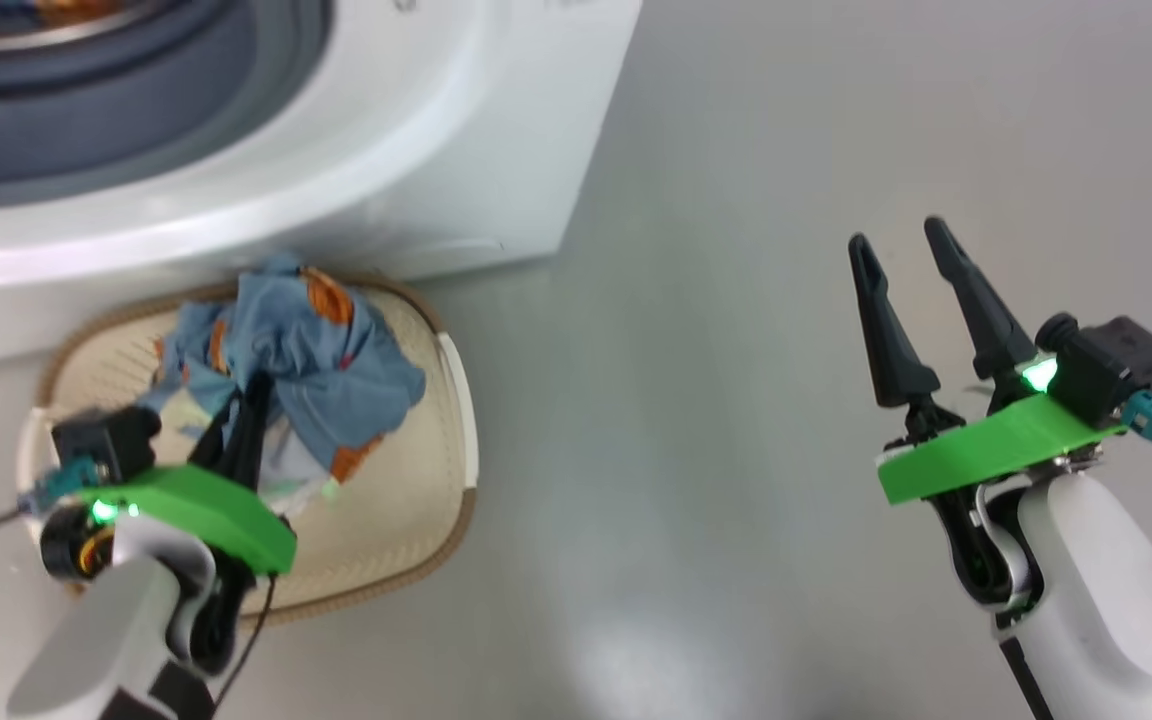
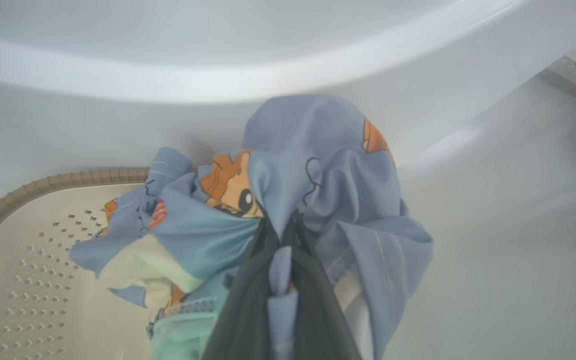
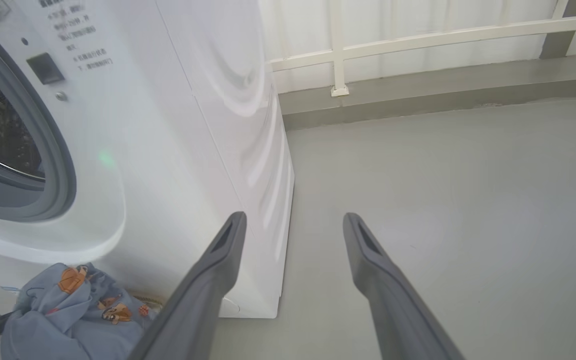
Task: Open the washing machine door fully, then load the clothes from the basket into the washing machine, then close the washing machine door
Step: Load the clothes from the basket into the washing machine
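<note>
Loading step: left hand [image 1: 251,400] clamped on the clothes [image 1: 326,360] over the basket [image 1: 446,545], lower left; right hand [image 1: 896,237] spread, empty. Next move: lift them into the washing machine [image 1: 436,120], upper left.

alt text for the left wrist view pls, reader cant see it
The left gripper is shut on a fold of light blue cartoon-print clothes, bunched over the cream perforated basket. Behind them curves the white front of the washing machine, with grey floor to the right.
</note>
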Tool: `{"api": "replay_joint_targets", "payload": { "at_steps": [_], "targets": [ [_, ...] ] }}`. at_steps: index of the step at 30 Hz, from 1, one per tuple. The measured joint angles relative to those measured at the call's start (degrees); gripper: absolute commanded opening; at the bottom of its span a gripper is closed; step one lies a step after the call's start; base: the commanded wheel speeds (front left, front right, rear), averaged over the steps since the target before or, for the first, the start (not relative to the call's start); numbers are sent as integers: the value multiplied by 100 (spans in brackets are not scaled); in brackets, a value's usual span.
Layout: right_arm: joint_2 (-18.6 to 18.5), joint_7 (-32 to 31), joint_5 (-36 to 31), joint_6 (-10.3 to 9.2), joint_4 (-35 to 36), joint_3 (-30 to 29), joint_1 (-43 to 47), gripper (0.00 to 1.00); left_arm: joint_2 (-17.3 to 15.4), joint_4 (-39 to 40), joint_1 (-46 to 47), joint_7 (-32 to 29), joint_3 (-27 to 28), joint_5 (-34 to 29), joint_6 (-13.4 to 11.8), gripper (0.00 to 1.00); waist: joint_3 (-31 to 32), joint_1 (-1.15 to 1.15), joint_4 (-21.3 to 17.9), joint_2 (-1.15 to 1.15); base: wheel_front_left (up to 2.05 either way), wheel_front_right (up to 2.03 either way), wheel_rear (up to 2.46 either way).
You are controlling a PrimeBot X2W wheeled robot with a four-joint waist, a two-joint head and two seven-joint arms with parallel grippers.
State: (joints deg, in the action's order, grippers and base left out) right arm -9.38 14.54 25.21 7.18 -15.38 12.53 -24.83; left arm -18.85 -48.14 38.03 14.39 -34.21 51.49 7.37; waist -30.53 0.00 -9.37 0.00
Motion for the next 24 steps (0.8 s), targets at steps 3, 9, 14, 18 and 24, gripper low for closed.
{"api": "replay_joint_targets", "payload": {
  "at_steps": [3, 9, 14, 18, 24],
  "targets": [
    [-56, 0, 18, 0, -55, 13, 157, 100, 52, 275, -376, 0, 305, -261, 0, 0, 322, 0, 66, 0, 0, 0, 0],
    [-186, 0, 78, 0, -136, 27, 455, 100, 234, 803, -932, 0, 768, -732, 0, 0, 939, 0, 196, 0, 0, 0, 0],
    [-259, 0, 257, 0, -182, 41, 621, 100, 275, 1241, -1216, 0, 1068, -1025, 0, 0, 1392, 0, 310, 0, 0, 0, 0],
    [-337, 0, 312, 0, -216, 47, 777, 100, 341, 1572, -1421, 0, 1350, -1277, 0, 0, 1714, 0, 402, 0, 0, 0, 0],
    [-391, 0, 364, 0, -243, 41, 1044, 100, 405, 2033, -1859, 0, 1792, -1625, -1, 0, 2139, 0, 526, 0, 0, 0, 0]
  ]
}}
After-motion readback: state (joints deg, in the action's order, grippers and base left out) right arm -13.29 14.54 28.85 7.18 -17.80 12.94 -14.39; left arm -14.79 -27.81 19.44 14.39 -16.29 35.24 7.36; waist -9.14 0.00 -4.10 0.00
